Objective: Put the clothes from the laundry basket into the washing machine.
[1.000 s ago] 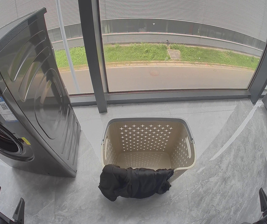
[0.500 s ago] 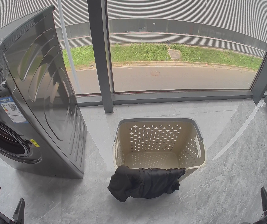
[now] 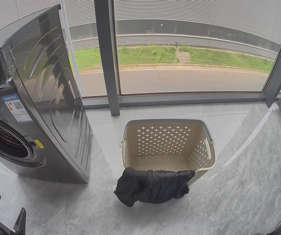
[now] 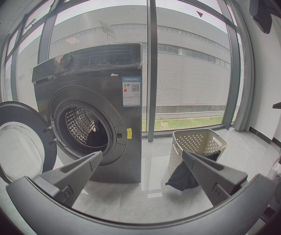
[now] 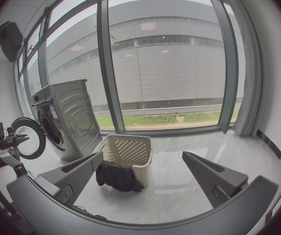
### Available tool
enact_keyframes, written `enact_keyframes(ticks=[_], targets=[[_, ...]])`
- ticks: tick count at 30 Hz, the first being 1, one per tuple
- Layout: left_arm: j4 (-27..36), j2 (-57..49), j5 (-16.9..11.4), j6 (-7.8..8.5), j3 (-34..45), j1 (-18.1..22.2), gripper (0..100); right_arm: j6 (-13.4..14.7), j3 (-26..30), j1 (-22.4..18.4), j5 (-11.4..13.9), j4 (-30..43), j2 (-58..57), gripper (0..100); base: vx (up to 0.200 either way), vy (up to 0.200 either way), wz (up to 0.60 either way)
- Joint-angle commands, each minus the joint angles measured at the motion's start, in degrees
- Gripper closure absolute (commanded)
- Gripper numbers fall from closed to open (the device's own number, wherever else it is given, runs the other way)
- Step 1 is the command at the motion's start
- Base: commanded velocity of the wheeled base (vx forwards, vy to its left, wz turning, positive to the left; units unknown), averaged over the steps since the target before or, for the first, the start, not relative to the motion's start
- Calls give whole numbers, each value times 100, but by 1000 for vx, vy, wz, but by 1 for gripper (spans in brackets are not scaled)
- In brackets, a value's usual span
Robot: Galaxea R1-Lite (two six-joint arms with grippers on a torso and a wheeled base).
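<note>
Grey stone-pattern floor [image 3: 241, 167] runs up to a floor-to-ceiling window [image 3: 186, 49].

Layout: the washing machine [image 3: 49, 98] is at the left. Its round door [image 4: 16, 141] is swung open and the drum [image 4: 81, 128] is exposed. The laundry basket [image 3: 209, 147] stands on the floor to the right of the machine. One black garment [image 3: 153, 186] is draped over the basket's near rim and hangs mostly outside it. The basket interior otherwise looks bare.

Left end effector [image 4: 142, 155]: low at the near left, fingers spread, holding nothing.
Right end effector [image 5: 142, 156]: low at the near right, fingers spread, also empty.
Both are well apart from the garment.

Change over the last second: the whole head view has slid. Machine and basket have shifted right together in frame, and more of the machine's front now shows. Basket and garment keep the same relation to each other, so this reads as camera motion, not object motion. The left end effector has held its place in frame, while the right has slipped toward the near right edge.

Judgement: this is still the positioning stage. Nothing is grasped and the transfer has not begun. The overhanging garment looks like the obvious first pick.
</note>
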Motion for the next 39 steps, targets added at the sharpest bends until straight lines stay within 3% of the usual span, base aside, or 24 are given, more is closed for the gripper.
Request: enact_keyframes(ticks=[1,3,6,14,18,24,32,39], targets=[[1,-84,5,7,101,1,0,381,-452,669,537,-947,3099,0,0,0,0],[1,-75,5,-2,101,1,0,408,-479,792,537,-1360,3670,0,0,0,0],[1,-75,5,-2,101,1,0,417,-496,1285,494,-2441,4944,0,0,0,0],[1,-84,5,-2,101,1,0,425,-821,2058,441,-3434,6711,0,0,0,0],[1,-84,5,-2,101,1,0,434,-1032,2181,256,-3619,7186,0,0,0,0],[1,-75,-4,-11,101,1,0,830,-1357,2436,177,-3918,8267,0,0,0,0],[1,-75,-4,-20,101,1,0,918,-1507,2498,-236,-4384,9312,0,0,0,0],[1,-75,-13,-11,101,1,0,926,-1621,2533,-368,-4480,9822,0,0,0,0]])
